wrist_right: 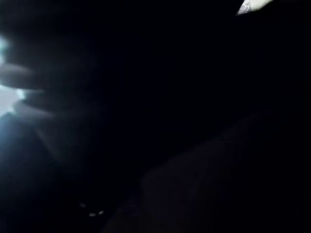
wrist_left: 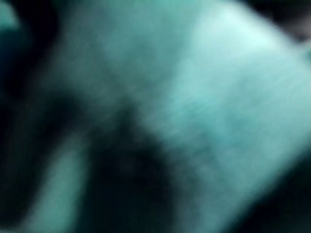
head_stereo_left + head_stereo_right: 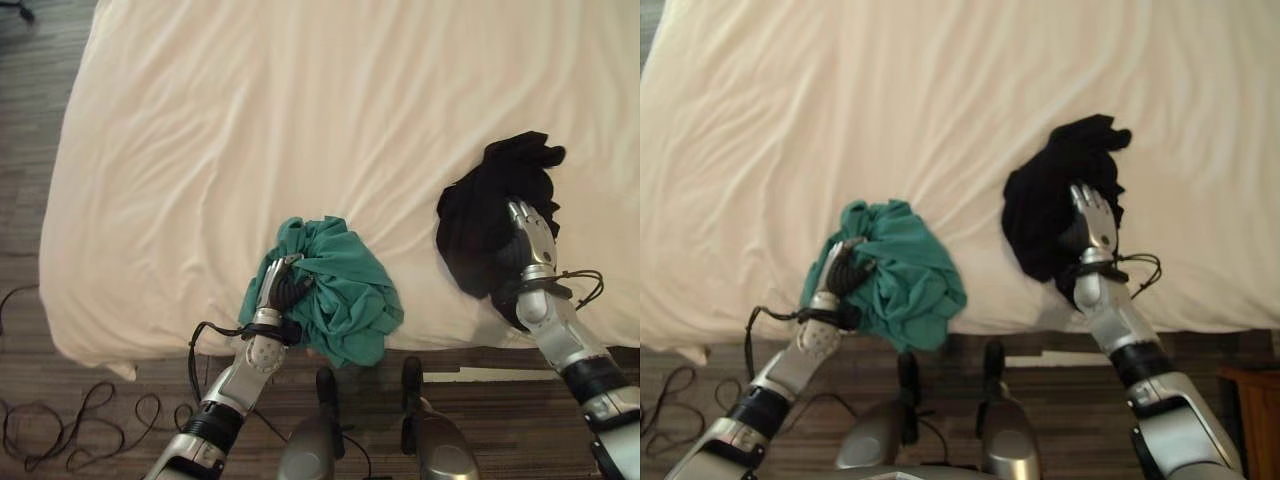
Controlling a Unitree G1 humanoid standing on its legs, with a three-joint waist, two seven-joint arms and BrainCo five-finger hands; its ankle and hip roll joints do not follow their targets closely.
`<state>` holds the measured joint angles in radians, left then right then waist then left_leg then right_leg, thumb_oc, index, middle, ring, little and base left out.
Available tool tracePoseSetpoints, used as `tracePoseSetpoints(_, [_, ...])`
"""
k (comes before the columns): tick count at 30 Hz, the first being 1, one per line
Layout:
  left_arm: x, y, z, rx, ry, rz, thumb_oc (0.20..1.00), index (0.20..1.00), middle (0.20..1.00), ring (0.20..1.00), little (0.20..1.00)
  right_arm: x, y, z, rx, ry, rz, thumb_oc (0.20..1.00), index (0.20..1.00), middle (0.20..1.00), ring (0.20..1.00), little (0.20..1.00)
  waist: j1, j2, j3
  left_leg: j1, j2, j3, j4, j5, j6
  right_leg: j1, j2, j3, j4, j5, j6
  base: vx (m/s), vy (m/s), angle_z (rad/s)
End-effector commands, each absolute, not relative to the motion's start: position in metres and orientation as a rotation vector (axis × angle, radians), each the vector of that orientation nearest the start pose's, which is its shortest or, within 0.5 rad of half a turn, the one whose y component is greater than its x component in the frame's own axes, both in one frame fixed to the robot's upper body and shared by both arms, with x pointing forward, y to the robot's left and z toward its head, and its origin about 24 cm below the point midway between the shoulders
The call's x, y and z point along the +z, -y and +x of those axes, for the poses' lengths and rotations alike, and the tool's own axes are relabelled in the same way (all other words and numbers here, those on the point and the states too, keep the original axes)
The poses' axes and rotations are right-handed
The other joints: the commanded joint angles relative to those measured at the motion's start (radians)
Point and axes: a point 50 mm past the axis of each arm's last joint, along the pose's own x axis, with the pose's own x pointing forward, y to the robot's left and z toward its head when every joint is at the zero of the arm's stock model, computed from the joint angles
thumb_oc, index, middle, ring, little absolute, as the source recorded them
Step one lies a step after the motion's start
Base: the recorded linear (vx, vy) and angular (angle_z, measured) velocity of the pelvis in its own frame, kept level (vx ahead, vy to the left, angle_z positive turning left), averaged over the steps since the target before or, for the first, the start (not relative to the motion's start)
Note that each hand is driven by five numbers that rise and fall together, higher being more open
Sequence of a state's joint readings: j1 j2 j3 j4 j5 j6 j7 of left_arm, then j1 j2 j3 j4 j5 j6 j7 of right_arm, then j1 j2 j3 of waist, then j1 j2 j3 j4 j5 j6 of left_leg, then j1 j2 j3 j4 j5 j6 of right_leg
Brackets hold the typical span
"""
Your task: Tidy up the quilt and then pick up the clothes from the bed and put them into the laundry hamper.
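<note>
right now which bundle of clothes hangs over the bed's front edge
The green garment, bunched under the left hand, droops past the edge of the bed. The black garment under the right hand lies further in.

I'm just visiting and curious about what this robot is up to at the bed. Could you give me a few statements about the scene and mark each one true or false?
1. The left hand is on a green garment. True.
2. The black garment lies on the floor. False: it lies on the bed, near its edge, with the right hand on it.
3. The two garments touch each other. False: bare quilt shows between them.
4. Both garments are crumpled, not folded. True.
</note>
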<state>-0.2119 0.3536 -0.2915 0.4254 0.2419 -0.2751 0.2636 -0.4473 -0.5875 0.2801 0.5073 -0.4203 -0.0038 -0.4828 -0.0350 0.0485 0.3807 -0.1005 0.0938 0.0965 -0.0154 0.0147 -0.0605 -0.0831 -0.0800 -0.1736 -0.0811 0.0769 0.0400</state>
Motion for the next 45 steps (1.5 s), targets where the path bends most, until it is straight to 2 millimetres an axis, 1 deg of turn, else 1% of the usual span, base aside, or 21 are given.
tracePoseSetpoints(1, [-0.087, -0.296, 0.156, 0.239, -0.68, 0.687, 0.2, 0.2, 0.2, 0.2, 0.2, 0.035, 0.244, 0.318, -0.237, -0.087, -1.002, 1.0, 1.0, 1.0, 1.0, 1.0, 0.083, -0.035, 0.035, -0.056, 0.024, -0.051, 0.053, -0.009, -0.037, -0.103, -0.095, 0.004, 0.195, -0.141, 0.098, 0.0, -0.051, 0.14])
tracePoseSetpoints(2, [-0.087, -0.301, 0.154, 0.268, -0.697, 0.675, 0.2, 0.2, 0.2, 0.2, 0.2, 0.023, 0.246, 0.313, -0.231, -0.156, -0.967, 0.269, 0.269, 0.269, 0.269, 0.269, 0.089, -0.033, 0.034, -0.057, 0.024, -0.059, 0.053, -0.008, -0.037, -0.102, -0.097, -0.004, 0.198, -0.143, 0.098, 0.01, -0.049, 0.2])
tracePoseSetpoints(3, [-0.087, -0.309, 0.151, 0.31, -0.725, 0.646, 0.2, 0.2, 0.2, 0.2, 0.2, 0.01, 0.247, 0.307, -0.215, -0.225, -0.925, 0.2, 0.2, 0.2, 0.2, 0.2, 0.095, -0.03, 0.035, -0.056, 0.023, -0.074, 0.053, -0.008, -0.038, -0.096, -0.101, -0.02, 0.201, -0.15, 0.097, 0.01, -0.042, 0.25])
tracePoseSetpoints(5, [-0.086, -0.32, 0.146, 0.418, -0.737, 0.515, 0.2, 0.2, 0.2, 0.2, 0.2, -0.008, 0.243, 0.3, -0.18, -0.316, -0.835, 0.2, 0.2, 0.2, 0.2, 0.2, 0.118, -0.026, 0.036, -0.051, 0.017, -0.106, 0.041, -0.002, -0.037, -0.088, -0.105, -0.042, 0.209, -0.154, 0.096, 0.0, -0.039, 0.26])
tracePoseSetpoints(9, [-0.074, -0.333, 0.144, 0.573, -0.634, 0.268, 0.2, 0.2, 0.2, 0.2, 0.2, -0.008, 0.218, 0.302, -0.081, -0.29, -0.691, 0.2, 0.2, 0.2, 0.2, 0.2, 0.178, -0.017, 0.021, -0.036, 0.009, -0.168, -0.017, 0.03, -0.041, -0.053, -0.105, -0.105, 0.187, -0.163, 0.094, 0.0, -0.049, 0.23])
tracePoseSetpoints(13, [-0.07, -0.329, 0.148, 0.619, -0.569, 0.102, 0.2, 0.2, 0.2, 0.2, 0.2, 0.0, 0.208, 0.3, -0.076, -0.233, -0.476, 0.2, 0.2, 0.2, 0.2, 0.2, 0.201, -0.012, -0.008, -0.056, 0.028, -0.095, -0.033, 0.058, -0.062, 0.005, -0.149, -0.235, 0.13, -0.154, 0.099, -0.04, -0.03, 0.57])
tracePoseSetpoints(14, [-0.076, -0.319, 0.152, 0.617, -0.571, 0.031, 0.2, 0.2, 0.2, 0.2, 0.2, 0.008, 0.193, 0.303, -0.065, -0.187, -0.28, 0.2, 0.2, 0.2, 0.2, 0.2, 0.158, -0.028, -0.024, -0.038, 0.099, 0.139, -0.009, 0.064, -0.073, 0.037, -0.198, -0.314, 0.106, -0.117, 0.118, -0.04, 0.103, 1.15])
tracePoseSetpoints(17, [-0.078, -0.31, 0.158, 0.595, -0.557, -0.016, 0.2, 0.2, 0.2, 0.2, 0.2, 0.039, 0.172, 0.311, 0.035, -0.047, -0.155, 0.2, 0.2, 0.2, 0.2, 0.2, 0.076, -0.045, -0.078, 0.043, 0.191, 0.404, 0.018, 0.06, -0.102, 0.088, -0.248, -0.401, 0.098, -0.089, 0.132, -0.05, 0.2, 1.42])
tracePoseSetpoints(20, [-0.083, -0.301, 0.155, 0.566, -0.584, -0.029, 0.2, 0.2, 0.2, 0.2, 0.2, 0.059, 0.153, 0.308, 0.142, 0.033, -0.017, 0.2, 0.2, 0.2, 0.2, 0.2, 0.04, -0.047, -0.12, 0.073, 0.189, 0.424, 0.011, 0.062, -0.099, 0.129, -0.258, -0.409, 0.105, -0.078, 0.131, 0.19, 0.203, 1.36])
tracePoseSetpoints(23, [-0.083, -0.295, 0.158, 0.549, -0.568, -0.047, 0.2, 0.2, 0.2, 0.2, 0.2, 0.086, 0.112, 0.284, 0.407, 0.159, 0.245, 0.2, 0.2, 0.2, 0.2, 0.2, 0.024, -0.07, -0.146, 0.092, 0.104, 0.394, -0.024, 0.022, -0.044, 0.163, -0.361, -0.411, 0.236, 0.03, 0.175, 0.2, 0.32, 1.15])
tracePoseSetpoints(24, [-0.076, -0.295, 0.165, 0.545, -0.526, -0.027, 0.2, 0.2, 0.2, 0.2, 0.2, 0.089, 0.104, 0.274, 0.443, 0.199, 0.373, 0.2, 0.2, 0.2, 0.2, 0.2, 0.016, -0.082, -0.136, 0.099, 0.067, 0.366, -0.033, 0.006, -0.011, 0.157, -0.4, -0.368, 0.324, 0.089, 0.196, 0.15, 0.217, 1.68])
tracePoseSetpoints(25, [-0.076, -0.295, 0.165, 0.546, -0.527, -0.025, 0.2, 0.2, 0.2, 0.2, 0.2, 0.088, 0.104, 0.273, 0.442, 0.198, 0.376, 0.2, 0.2, 0.2, 0.2, 0.2, 0.016, -0.085, -0.137, 0.1, 0.063, 0.366, -0.035, 0.005, -0.008, 0.155, -0.405, -0.366, 0.33, 0.088, 0.198, 0.17, 0.138, 2.2])
tracePoseSetpoints(26, [-0.073, -0.291, 0.17, 0.526, -0.505, -0.022, 0.2, 0.2, 0.2, 0.2, 0.2, 0.087, 0.104, 0.268, 0.449, 0.202, 0.407, 0.2, 0.2, 0.2, 0.2, 0.2, -0.003, -0.085, -0.132, 0.107, 0.067, 0.35, -0.049, 0.006, -0.004, 0.132, -0.378, -0.293, 0.355, 0.063, 0.186, 0.13, 0.097, 2.07])
tracePoseSetpoints(27, [-0.066, -0.28, 0.18, 0.471, -0.457, -0.018, 0.2, 0.2, 0.2, 0.2, 0.2, 0.083, 0.109, 0.261, 0.452, 0.187, 0.411, 0.2, 0.2, 0.2, 0.2, 0.2, -0.049, -0.088, -0.127, 0.102, 0.08, 0.33, -0.047, 0.026, 0.0, 0.084, -0.273, -0.16, 0.333, -0.006, 0.14, 0.26, 0.141, 2.03])
tracePoseSetpoints(29, [-0.054, -0.272, 0.194, 0.396, -0.391, -0.005, 0.2, 0.2, 0.2, 0.2, 0.2, 0.051, 0.133, 0.249, 0.314, 0.083, 0.397, 0.2, 0.2, 0.2, 0.2, 0.2, -0.062, -0.069, -0.113, 0.112, 0.046, 0.228, -0.054, 0.006, -0.003, 0.019, -0.146, 0.012, 0.278, -0.11, 0.145, 0.36, 0.105, 2.3])
tracePoseSetpoints(30, [-0.054, -0.272, 0.194, 0.395, -0.391, -0.005, 0.2, 0.2, 0.2, 0.2, 0.2, 0.051, 0.133, 0.249, 0.314, 0.083, 0.396, 0.2, 0.2, 0.2, 0.2, 0.2, -0.063, -0.066, -0.116, 0.107, 0.049, 0.227, -0.055, 0.009, -0.004, 0.016, -0.143, 0.01, 0.274, -0.106, 0.143, 0.33, 0.025, 2.95])
tracePoseSetpoints(34, [-0.045, -0.271, 0.2, 0.353, -0.363, 0.069, 0.2, 0.2, 0.2, 0.2, 0.2, -0.014, 0.185, 0.217, 0.016, -0.193, 0.2, 0.2, 0.2, 0.2, 0.2, 0.2, -0.096, -0.054, -0.117, 0.137, -0.019, 0.058, -0.059, -0.023, 0.005, -0.013, -0.037, 0.189, 0.152, -0.134, 0.128, 0.33, 0.012, 1.59])
tracePoseSetpoints(37, [-0.053, -0.26, 0.209, 0.33, -0.389, 0.077, 0.2, 0.2, 0.2, 0.2, 0.2, -0.066, 0.232, 0.187, -0.289, -0.439, 0.118, 0.2, 0.2, 0.2, 0.2, 0.2, -0.069, -0.054, -0.156, 0.138, -0.061, -0.036, -0.057, -0.044, 0.014, 0.056, -0.056, 0.137, 0.108, -0.114, 0.131, 0.25, -0.07, 2.66])
tracePoseSetpoints(40, [-0.063, -0.26, 0.206, 0.343, -0.44, 0.07, 0.2, 0.2, 0.2, 0.2, 0.2, -0.074, 0.239, 0.183, -0.335, -0.476, 0.091, 0.2, 0.2, 0.2, 0.2, 0.2, -0.06, -0.054, -0.166, 0.142, -0.063, -0.05, -0.056, -0.049, 0.015, 0.075, -0.061, 0.115, 0.087, -0.104, 0.132, 0.14, -0.053, 1.57])
tracePoseSetpoints(41, [-0.085, -0.256, 0.193, 0.349, -0.566, 0.094, 0.2, 0.2, 0.2, 0.2, 0.2, -0.09, 0.249, 0.171, -0.424, -0.564, 0.086, 0.2, 0.2, 0.2, 0.2, 0.2, -0.04, -0.058, -0.18, 0.146, -0.067, -0.066, -0.052, -0.053, 0.015, 0.102, -0.068, 0.091, 0.074, -0.1, 0.133, 0.12, -0.039, 0.57])
tracePoseSetpoints(45, [-0.111, -0.254, 0.169, 0.331, -0.741, 0.155, 0.2, 0.2, 0.2, 0.2, 0.2, -0.107, 0.261, 0.159, -0.469, -0.689, 0.009, 0.2, 0.2, 0.2, 0.2, 0.2, -0.009, -0.066, -0.202, 0.159, -0.067, -0.086, -0.052, -0.059, 0.016, 0.147, -0.076, 0.054, 0.059, -0.109, 0.13, 0.13, -0.012, 0.25])
